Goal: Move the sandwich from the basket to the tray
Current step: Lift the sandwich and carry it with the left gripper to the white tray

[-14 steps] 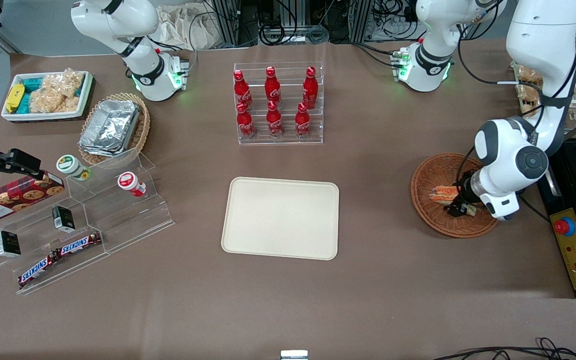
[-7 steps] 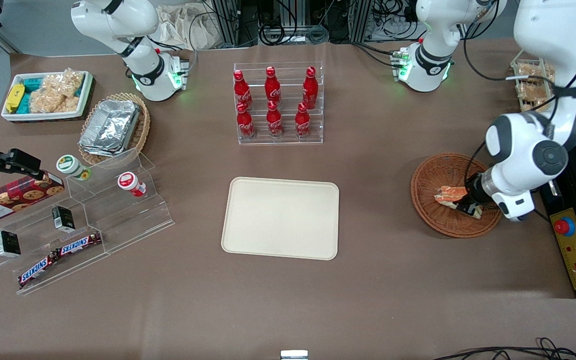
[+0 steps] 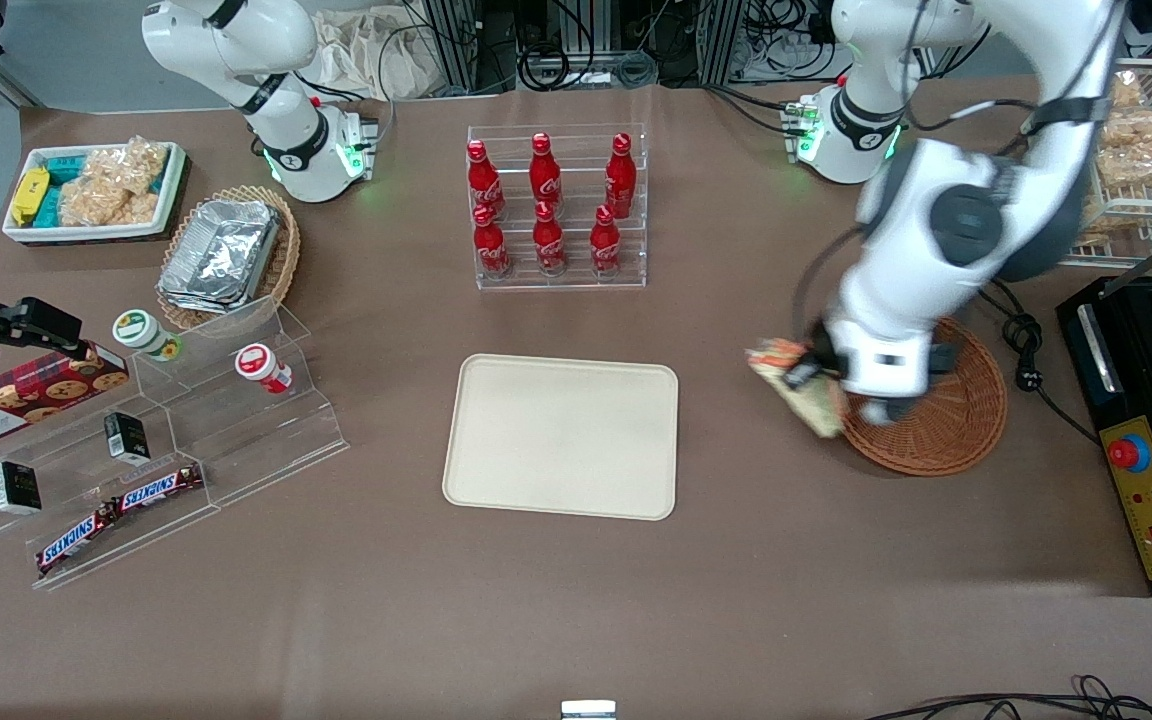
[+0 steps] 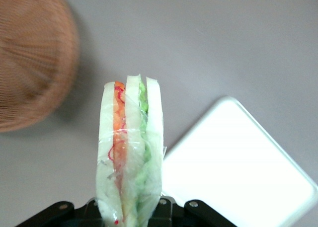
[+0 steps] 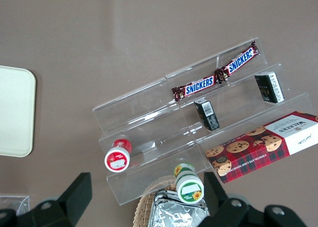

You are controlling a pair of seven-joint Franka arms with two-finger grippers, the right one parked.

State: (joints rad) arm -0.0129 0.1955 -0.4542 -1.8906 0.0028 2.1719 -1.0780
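Sandwich (image 3: pixel 798 388) hangs in the air, pinched between the fingers of the left arm's gripper (image 3: pixel 808 372), out over the bare table just beside the rim of the basket (image 3: pixel 946 425) and between it and the tray (image 3: pixel 562 436). It touches neither one. In the wrist view the wedge (image 4: pixel 130 152) stands on edge with its crust end away from the gripper (image 4: pixel 130 213) — pale bread outside, an orange-red layer and a green layer inside, all under clear wrap — and the black finger mounts close against its base on both sides.

Round reddish-brown wicker shows beside the sandwich in that view (image 4: pixel 30 58), and a corner of the cream tray (image 4: pixel 238 162) lies below it, nothing on the part that shows. From the front the tray sits flat in the middle of the table, nearer to the camera than the clear rack of red bottles (image 3: pixel 556 205). The arm's white wrist covers part of the basket.
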